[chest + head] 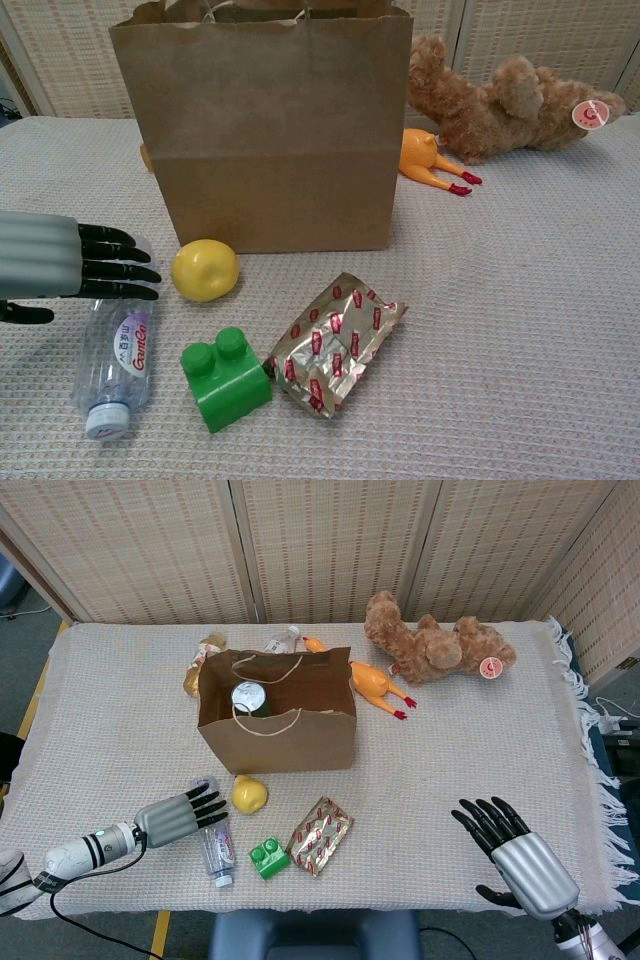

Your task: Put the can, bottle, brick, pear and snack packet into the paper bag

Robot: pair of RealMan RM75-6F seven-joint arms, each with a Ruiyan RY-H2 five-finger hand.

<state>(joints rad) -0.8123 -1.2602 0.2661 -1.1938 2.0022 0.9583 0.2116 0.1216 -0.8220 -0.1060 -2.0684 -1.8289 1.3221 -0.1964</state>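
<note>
My left robot hand (pixel 70 270), fingers spread and empty, touches the bottle's (pixel 115 358) upper end; it runs toward the frame's bottom

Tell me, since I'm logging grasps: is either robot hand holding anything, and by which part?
Nothing is held. The left robot hand, open, touches the water bottle; the right robot hand is open and apart.

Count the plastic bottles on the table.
2 visible: one bottle lying under the left hand, one small bottle behind the paper bag. More may hide behind the bag.
</note>
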